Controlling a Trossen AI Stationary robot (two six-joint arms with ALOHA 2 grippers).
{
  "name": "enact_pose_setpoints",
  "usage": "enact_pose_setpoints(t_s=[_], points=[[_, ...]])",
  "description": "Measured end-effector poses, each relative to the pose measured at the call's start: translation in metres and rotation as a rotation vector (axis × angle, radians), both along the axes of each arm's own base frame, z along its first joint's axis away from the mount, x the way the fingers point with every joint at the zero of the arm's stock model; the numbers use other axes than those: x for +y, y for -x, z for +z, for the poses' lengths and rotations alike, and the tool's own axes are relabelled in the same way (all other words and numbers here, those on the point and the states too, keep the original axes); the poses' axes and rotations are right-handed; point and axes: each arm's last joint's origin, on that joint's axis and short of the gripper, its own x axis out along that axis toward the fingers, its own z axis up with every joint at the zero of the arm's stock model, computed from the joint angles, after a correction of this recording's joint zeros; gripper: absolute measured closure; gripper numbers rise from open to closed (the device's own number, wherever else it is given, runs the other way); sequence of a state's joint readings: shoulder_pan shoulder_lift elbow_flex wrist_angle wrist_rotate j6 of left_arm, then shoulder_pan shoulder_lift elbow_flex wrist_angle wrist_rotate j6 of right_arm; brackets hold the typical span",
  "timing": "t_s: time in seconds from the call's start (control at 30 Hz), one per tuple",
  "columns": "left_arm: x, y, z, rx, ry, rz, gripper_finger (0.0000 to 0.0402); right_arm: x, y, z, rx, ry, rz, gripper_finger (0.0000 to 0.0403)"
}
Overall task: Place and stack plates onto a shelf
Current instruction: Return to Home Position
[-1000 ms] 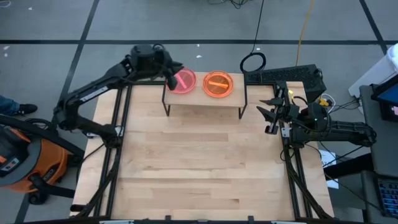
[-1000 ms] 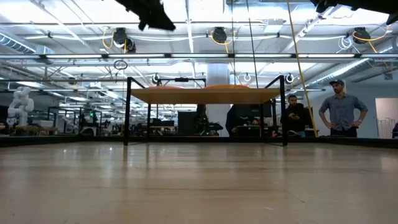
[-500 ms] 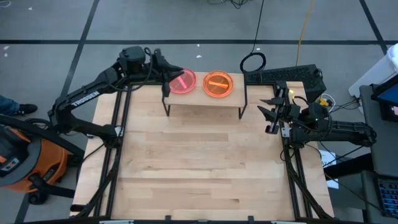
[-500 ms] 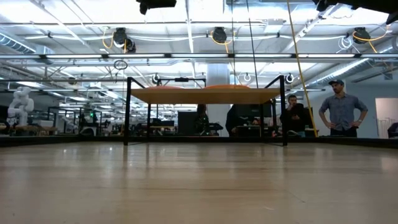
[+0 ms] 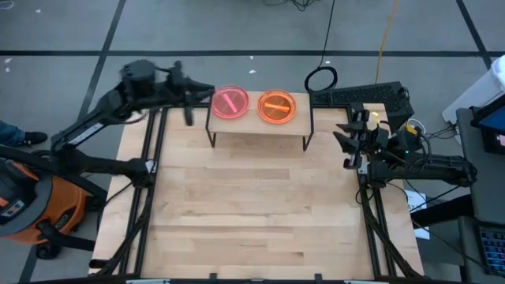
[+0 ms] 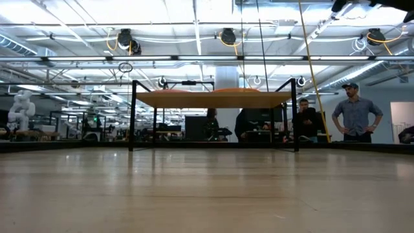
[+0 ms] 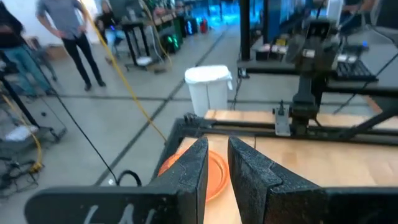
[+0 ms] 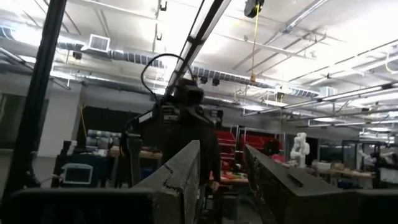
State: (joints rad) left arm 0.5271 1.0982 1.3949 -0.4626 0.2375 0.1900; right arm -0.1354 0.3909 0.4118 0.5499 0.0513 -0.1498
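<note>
Flanking the table point(image 5: 252, 221), left to right: an orange canister point(image 5: 24, 207) on the floor at 8 o'clock, the left gripper point(image 5: 188, 99) at 11 o'clock, a black cable loop point(image 5: 321, 79) past 12 o'clock, and the right gripper point(image 5: 346, 144) at 2 o'clock. The left gripper hangs just off the 9 o'clock end of the shelf point(image 5: 259, 128), clear of it, its fingers point(image 7: 189, 171) slightly parted around nothing. The right gripper sits beyond the shelf's 3 o'clock end, fingers point(image 8: 180, 180) apart and empty. Both plates show whole from above.

A pink plate point(image 5: 230, 102) lies at the shelf's left end, an orange plate point(image 5: 277, 106) just beside it at 3 o'clock. Both are round and translucent, each crossed by a lighter streak. What lies under them I cannot tell. The shelf stands at the table's 12 o'clock edge on thin black legs.

The tabletop is pale wood planks. Beyond is a bright hall with ceiling lights, where a person point(image 6: 353, 113) stands at the right.
</note>
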Motion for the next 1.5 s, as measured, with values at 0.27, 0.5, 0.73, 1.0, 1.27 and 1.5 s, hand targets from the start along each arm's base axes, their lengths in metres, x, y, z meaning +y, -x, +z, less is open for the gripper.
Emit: enact_pose_setpoints(t_s=[0.27,0.5,0.73,1.0,1.27,1.5], points=[[-0.029,0.05,0.017,-0.061,-0.026,0.007,0.0332,0.0,0.02,0.004,0.096,-0.101,-0.083,0.0291],[-0.038,0.064,0.009,-0.012,0.011,-0.004,0.0332,0.002,0.039,0.013,0.236,-0.205,-0.071,0.0291],[-0.042,0.066,-0.028,-0.014,0.043,-0.022,0.0332,0.004,0.058,0.024,0.283,-0.237,-0.07,0.0291],[-0.059,0.096,-0.066,-0.142,0.051,-0.018,0.0332,0.007,0.081,0.021,0.248,-0.231,-0.067,0.0291],[-0.069,0.114,-0.102,-0.221,0.043,-0.017,0.0332,0.009,0.094,0.016,0.247,-0.243,-0.061,0.0291],[-0.069,0.114,-0.141,-0.257,0.062,-0.024,0.0332,0.009,0.085,0.001,0.311,-0.261,-0.037,0.0291]])
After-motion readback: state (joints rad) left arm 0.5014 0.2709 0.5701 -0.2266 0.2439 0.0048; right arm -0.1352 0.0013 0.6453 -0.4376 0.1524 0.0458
